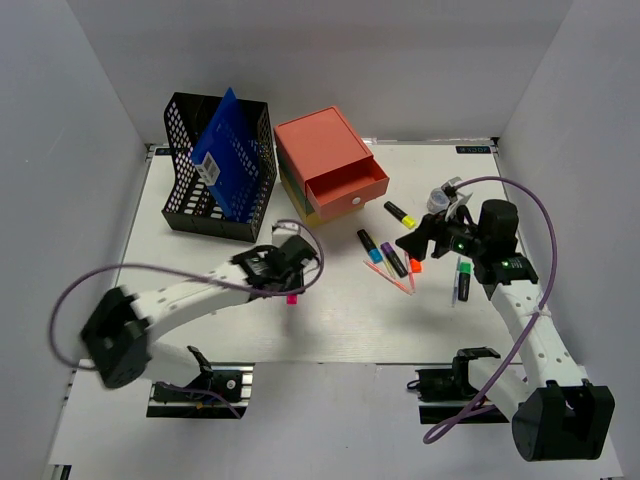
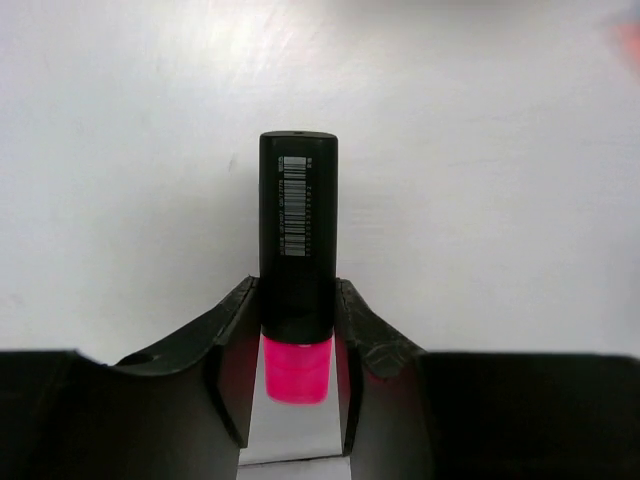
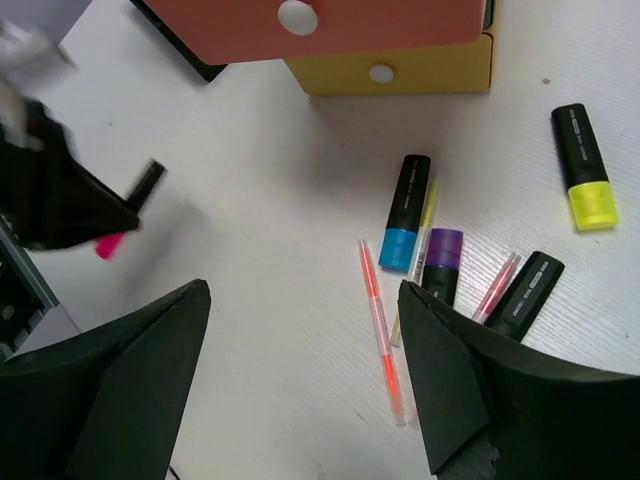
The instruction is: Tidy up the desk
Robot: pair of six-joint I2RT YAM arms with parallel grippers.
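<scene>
The white desk (image 1: 340, 320) carries loose highlighters and pens. My left gripper (image 1: 288, 272) is shut on a black highlighter with a pink cap (image 2: 297, 260), held low over the desk's middle; it also shows in the right wrist view (image 3: 110, 243). My right gripper (image 1: 420, 240) is open and empty above a cluster: a blue-capped highlighter (image 3: 405, 215), a purple-capped one (image 3: 440, 262), a black one (image 3: 527, 293), and thin orange (image 3: 382, 340), yellow (image 3: 422, 235) and pink (image 3: 497, 287) pens. A yellow-capped highlighter (image 3: 585, 170) lies apart. A green-capped one (image 1: 463, 280) lies by the right arm.
A black mesh organizer (image 1: 190, 215) holding a blue folder (image 1: 228, 150) stands at the back left. A coral-topped drawer box (image 1: 315, 135) stands beside it, its coral drawer (image 1: 345, 190) pulled open above a yellow drawer (image 3: 400, 75).
</scene>
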